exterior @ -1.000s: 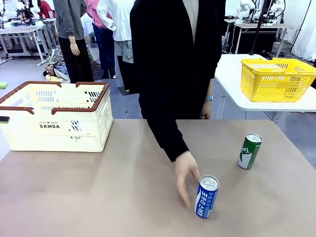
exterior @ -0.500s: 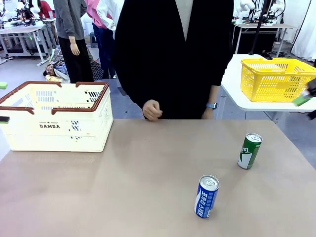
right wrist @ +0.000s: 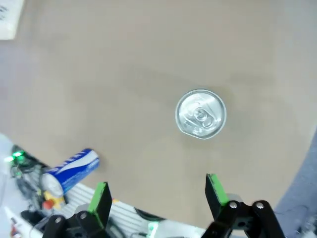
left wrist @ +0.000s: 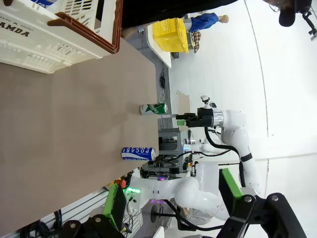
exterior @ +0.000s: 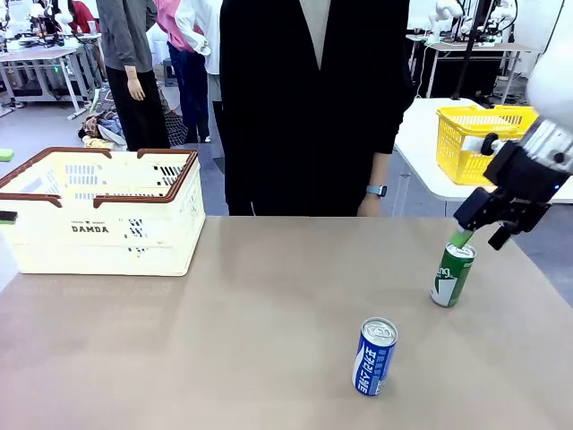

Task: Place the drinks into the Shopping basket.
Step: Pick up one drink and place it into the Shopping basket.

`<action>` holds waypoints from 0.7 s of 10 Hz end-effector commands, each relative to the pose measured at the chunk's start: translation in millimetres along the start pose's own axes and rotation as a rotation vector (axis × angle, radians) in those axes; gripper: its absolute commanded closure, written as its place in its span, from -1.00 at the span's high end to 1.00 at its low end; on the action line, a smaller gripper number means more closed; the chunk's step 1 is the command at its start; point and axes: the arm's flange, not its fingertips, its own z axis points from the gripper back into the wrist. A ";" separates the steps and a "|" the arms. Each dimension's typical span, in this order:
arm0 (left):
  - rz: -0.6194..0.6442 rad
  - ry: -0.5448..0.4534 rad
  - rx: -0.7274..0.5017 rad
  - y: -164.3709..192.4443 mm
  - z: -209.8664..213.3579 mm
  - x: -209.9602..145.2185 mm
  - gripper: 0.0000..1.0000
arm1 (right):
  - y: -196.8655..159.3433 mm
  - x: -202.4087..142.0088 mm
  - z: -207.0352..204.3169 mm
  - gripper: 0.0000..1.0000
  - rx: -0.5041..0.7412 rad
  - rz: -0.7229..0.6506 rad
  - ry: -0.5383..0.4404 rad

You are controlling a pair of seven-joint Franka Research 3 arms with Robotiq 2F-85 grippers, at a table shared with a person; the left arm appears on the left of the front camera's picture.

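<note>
The green can point(exterior: 452, 275) stands upright at the table's right. My right gripper point(exterior: 479, 236) hangs open just above and slightly to the near side of it. From the right wrist view, its silver top point(right wrist: 200, 113) lies ahead of the open right gripper point(right wrist: 158, 196), not between the pads. The blue can point(exterior: 375, 356) stands upright near the front edge, also seen as the blue can point(right wrist: 69, 168). The Shopping basket point(exterior: 98, 224) sits at the far left. In the left wrist view my left gripper point(left wrist: 172, 198) is open and holds nothing, far from the green can point(left wrist: 153, 108), the blue can point(left wrist: 138, 153) and the Shopping basket point(left wrist: 29, 44).
A person in a dark top point(exterior: 313, 107) stands at the table's far edge, hands at their sides. A yellow mesh basket point(exterior: 483, 134) rests on a white side table behind my right arm. Bare tabletop point(exterior: 251, 322) lies between the Shopping basket and the cans.
The person's hand left the blue can and drew back to their side. My right arm came in from the right and now hovers over the green can.
</note>
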 end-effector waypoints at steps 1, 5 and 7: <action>-0.015 -0.001 -0.024 -1.2 0.8 -0.1 1.00 | 5.2 -2.0 -17.9 1.00 -0.148 -0.037 0.006; -0.015 -0.001 -0.024 -1.2 0.8 -0.1 1.00 | -1.6 14.2 -28.7 1.00 -0.194 -0.150 -0.078; -0.015 -0.001 -0.024 -1.2 0.8 -0.1 1.00 | -2.4 30.5 -35.7 1.00 -0.177 -0.170 -0.076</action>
